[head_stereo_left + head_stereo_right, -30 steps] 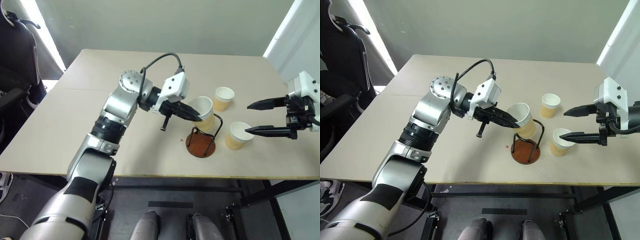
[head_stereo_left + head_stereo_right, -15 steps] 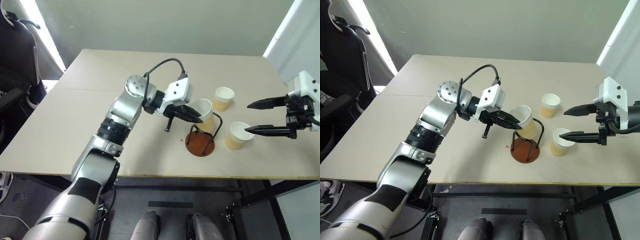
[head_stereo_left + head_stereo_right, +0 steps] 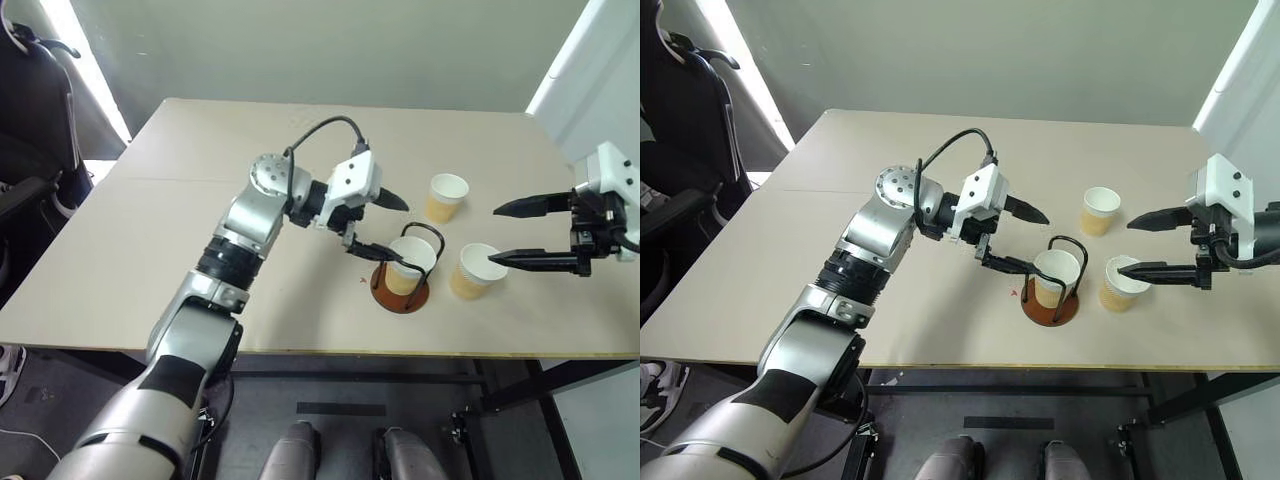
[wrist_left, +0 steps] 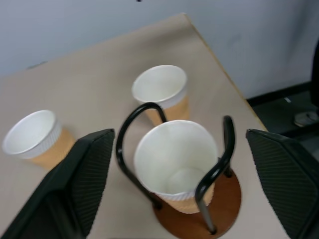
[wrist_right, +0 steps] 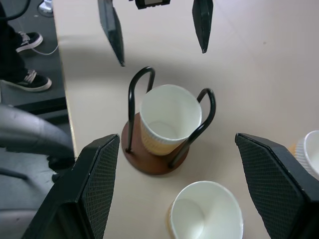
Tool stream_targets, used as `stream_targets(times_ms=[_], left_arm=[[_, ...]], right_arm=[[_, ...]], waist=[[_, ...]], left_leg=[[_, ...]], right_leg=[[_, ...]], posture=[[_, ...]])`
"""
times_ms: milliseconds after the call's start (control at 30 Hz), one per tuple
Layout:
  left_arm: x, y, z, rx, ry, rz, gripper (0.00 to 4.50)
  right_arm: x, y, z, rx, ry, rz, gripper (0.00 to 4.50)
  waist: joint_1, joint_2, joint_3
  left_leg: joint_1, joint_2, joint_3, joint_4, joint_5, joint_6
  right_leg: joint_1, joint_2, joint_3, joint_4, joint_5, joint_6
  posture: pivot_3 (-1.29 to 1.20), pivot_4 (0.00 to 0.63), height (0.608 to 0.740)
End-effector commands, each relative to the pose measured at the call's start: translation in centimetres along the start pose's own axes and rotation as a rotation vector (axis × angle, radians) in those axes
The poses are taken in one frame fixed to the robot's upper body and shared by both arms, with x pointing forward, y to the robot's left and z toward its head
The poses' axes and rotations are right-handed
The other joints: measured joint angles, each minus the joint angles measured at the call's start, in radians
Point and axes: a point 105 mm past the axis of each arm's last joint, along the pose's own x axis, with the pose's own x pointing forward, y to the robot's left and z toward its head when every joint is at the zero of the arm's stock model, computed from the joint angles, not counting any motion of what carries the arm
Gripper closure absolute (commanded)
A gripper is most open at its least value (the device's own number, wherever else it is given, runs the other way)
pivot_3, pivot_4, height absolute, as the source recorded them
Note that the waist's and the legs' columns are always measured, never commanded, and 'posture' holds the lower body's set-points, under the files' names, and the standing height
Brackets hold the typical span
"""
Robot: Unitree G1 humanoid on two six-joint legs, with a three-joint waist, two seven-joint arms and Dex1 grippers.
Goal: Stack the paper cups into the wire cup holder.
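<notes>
In the head views, the left tool point(image 3: 384, 224) has let go, its fingers now spread apart at frame centre, and the ribbed tan cup point(image 3: 411, 264) it held tilted a second ago stands upright inside the wire cup holder point(image 3: 401, 288) on the surface point(image 3: 150, 250). The right tool point(image 3: 512, 234) hangs spread at the right edge over a second cup point(image 3: 473, 269), with the third cup point(image 3: 446, 196) above. In the left wrist view, the white-lined cup sits between the black loops on the brown disc.

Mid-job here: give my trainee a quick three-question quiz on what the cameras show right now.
1. True or false: a paper cup sits upright inside the wire cup holder.
2. How many cups stand on the table outside the holder?
3. The left gripper is: A) shut on a cup, B) open beside the holder, C) resting on the table.

Key:
1. True.
2. Two: one far cup, one near cup by the right gripper, whose jaws stand open.
3. B.
</notes>
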Motion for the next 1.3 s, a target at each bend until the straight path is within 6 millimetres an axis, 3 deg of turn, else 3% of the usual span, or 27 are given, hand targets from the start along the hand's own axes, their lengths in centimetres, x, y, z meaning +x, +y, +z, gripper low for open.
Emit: stream_targets(times_ms=[33,333,567,800,1100,1300], left_arm=[[-1.6,1.3,2.0,0.023,-0.062,0.085,0.03],[-6.5,3.8,1.8,-0.08,-0.108,0.326,0.03],[-8.7,3.7,1.9,-0.158,-0.159,0.395,0.03],[-9.7,2.9,1.9,-0.213,-0.17,0.391,0.03],[-9.8,2.9,2.1,-0.221,-0.17,0.401,0.03],[-9.7,2.9,2.1,-0.215,-0.168,0.405,0.03]], right_arm=[[-0.3,-1.3,0.7,-0.062,-0.01,-0.07,0.73],[3.3,-6.4,-0.1,-0.178,0.0,-0.198,0.73],[6.5,-9.3,-1.0,-0.25,0.052,-0.213,0.73],[8.4,-11.7,-2.8,-0.331,0.18,-0.259,0.73],[9.6,-12.8,-5.5,-0.404,0.353,-0.285,0.73],[10.7,-13.4,-5.6,-0.431,0.389,-0.339,0.73]], waist=[[-0.001,0.0,0.0],[-0.012,0.0,0.0],[-0.006,0.001,0.0],[-0.004,0.001,0.0],[-0.005,0.001,0.0],[-0.008,0.001,0.0]], left_leg=[[0.0,0.0,0.0,0.0,0.0,0.0],[0.001,0.0,0.0,0.0,0.0,0.0],[-0.001,0.0,0.0,0.0,0.0,0.0],[-0.002,0.0,-0.001,-0.001,0.001,-0.001],[-0.002,0.0,-0.001,-0.002,-0.001,-0.003],[0.0,0.0,-0.001,-0.007,0.0,-0.004]], right_leg=[[0.0,0.0,0.0,0.0,0.0,0.0],[0.0,0.0,0.0,0.001,0.001,0.001],[-0.003,0.0,0.0,0.0,0.002,0.0],[-0.005,0.0,0.0,0.001,0.002,-0.003],[-0.006,0.0,0.0,0.001,0.003,-0.004],[-0.007,0.0,0.0,0.001,0.004,-0.006]], posture=[[0.0,0.15,0.74],[0.0,0.15,0.74],[0.0,0.15,0.74],[0.0,0.15,0.74],[0.0,0.15,0.74],[0.0,0.15,0.74]])
